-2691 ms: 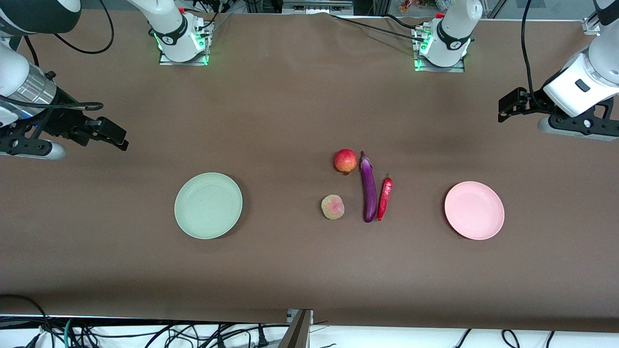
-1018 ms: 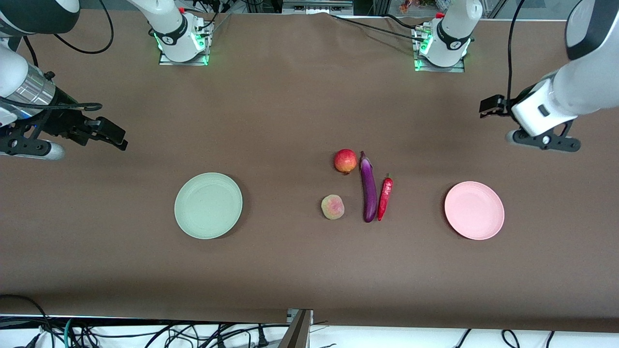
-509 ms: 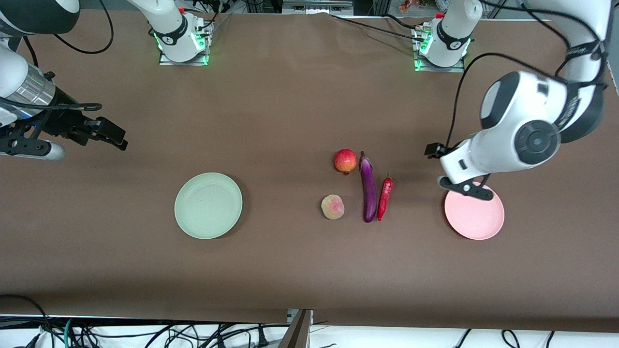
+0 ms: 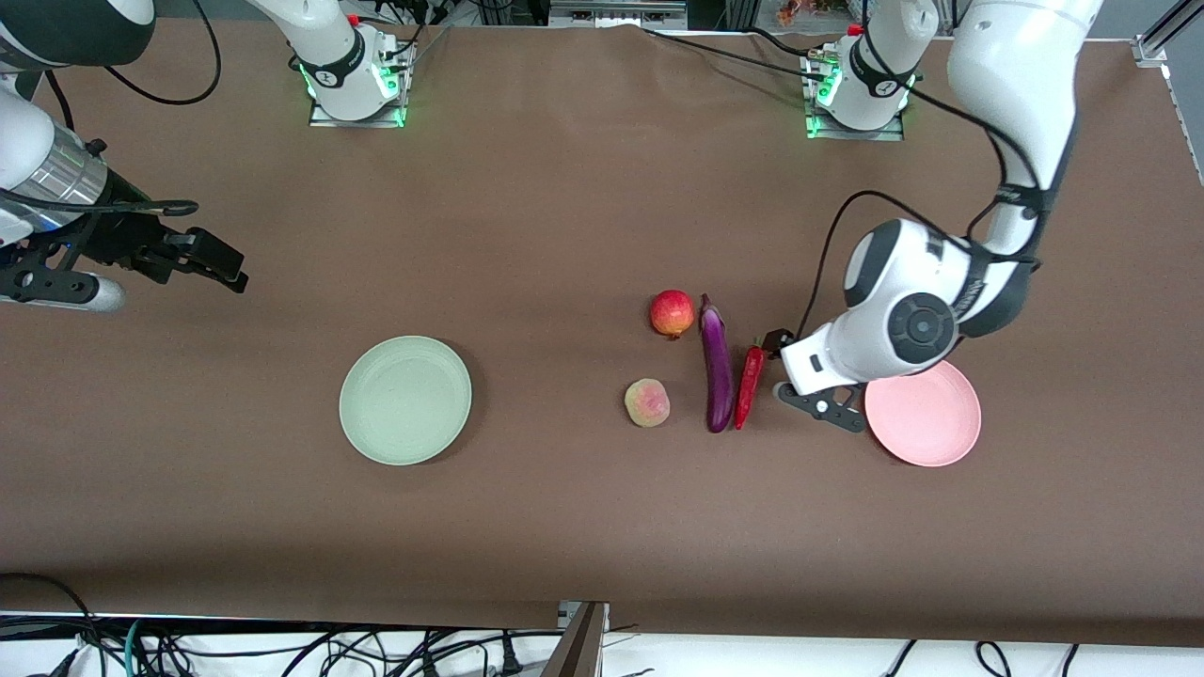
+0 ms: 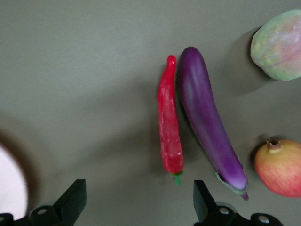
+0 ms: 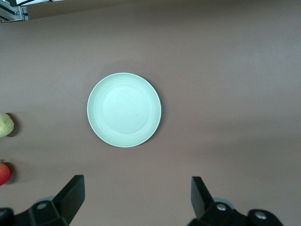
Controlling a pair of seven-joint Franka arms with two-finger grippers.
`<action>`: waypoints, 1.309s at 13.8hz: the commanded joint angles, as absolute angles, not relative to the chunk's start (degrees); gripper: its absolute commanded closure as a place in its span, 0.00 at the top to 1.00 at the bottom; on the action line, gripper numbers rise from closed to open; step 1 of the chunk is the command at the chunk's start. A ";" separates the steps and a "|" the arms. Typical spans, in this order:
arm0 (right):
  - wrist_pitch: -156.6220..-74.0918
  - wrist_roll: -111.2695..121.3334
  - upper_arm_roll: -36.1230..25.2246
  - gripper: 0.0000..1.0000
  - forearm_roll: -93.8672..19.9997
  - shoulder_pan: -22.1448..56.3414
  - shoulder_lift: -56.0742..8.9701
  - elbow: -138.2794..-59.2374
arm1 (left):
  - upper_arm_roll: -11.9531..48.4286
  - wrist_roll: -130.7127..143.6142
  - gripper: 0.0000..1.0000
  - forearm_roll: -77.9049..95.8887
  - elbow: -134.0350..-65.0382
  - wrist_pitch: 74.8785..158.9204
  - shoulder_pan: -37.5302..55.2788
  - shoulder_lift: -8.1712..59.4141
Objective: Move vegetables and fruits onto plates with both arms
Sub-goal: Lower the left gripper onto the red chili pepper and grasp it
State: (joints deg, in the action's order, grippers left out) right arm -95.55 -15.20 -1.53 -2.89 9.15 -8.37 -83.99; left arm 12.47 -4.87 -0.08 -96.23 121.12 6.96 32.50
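Note:
The purple eggplant [image 4: 717, 371] and the red chili [image 4: 749, 385] lie side by side mid-table. The round red fruit [image 4: 672, 312] sits by the eggplant's stem end, and the peach [image 4: 647, 402] lies nearer the camera. My left gripper [image 4: 779, 343] hangs open and empty over the cloth between the chili and the pink plate [image 4: 931, 418]. The left wrist view shows the open gripper [image 5: 138, 202] just off the stem of the chili [image 5: 169, 127], with the eggplant [image 5: 207, 117] beside it. My right gripper [image 4: 216, 259] is open and waits up in the air at its end of the table, off from the green plate [image 4: 405, 400].
The brown cloth [image 4: 564, 216] covers the whole table. The right wrist view shows the green plate [image 6: 124, 109] on bare cloth, with the peach [image 6: 4, 125] and the red fruit [image 6: 3, 173] at its edge. The arm bases [image 4: 356, 85] stand along the table's back edge.
My left arm has swung in from its end of the table and come down beside the chili, partly over the pink plate's edge. The right arm has not moved.

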 commanded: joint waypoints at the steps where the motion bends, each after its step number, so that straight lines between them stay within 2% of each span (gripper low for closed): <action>1: -95.36 -15.21 -1.41 1.00 -3.96 8.88 -8.09 -83.76 | 12.30 -6.06 1.00 -2.80 -103.87 129.70 7.47 30.94; 7: -95.19 -15.21 -1.41 1.00 -3.96 8.88 -8.09 -83.76 | 12.39 -5.19 1.00 -5.80 -108.10 141.57 9.14 34.71; 11: -95.27 -15.21 -1.41 1.00 -3.96 8.88 -8.09 -83.76 | 12.31 -0.80 1.00 -5.71 -108.55 144.32 10.89 36.65; 12: -95.19 -15.21 -1.41 1.00 -3.96 8.88 -8.09 -83.76 | 12.30 -0.62 0.84 -5.71 -108.46 144.40 10.99 36.82; 14: -95.10 -15.21 -1.41 1.00 -3.87 8.88 -8.09 -83.76 | 12.30 -0.62 0.19 -5.80 -108.63 144.32 10.90 36.56; 15: -95.10 -15.29 -1.41 1.00 -3.87 8.88 -8.09 -83.76 | 12.30 -0.62 0.00 -5.89 -108.72 144.23 10.99 36.30; 18: -96.41 -15.13 -1.23 1.00 -3.69 9.40 -8.43 -83.41 | 12.22 -0.88 0.00 -5.89 -108.98 142.83 10.81 34.11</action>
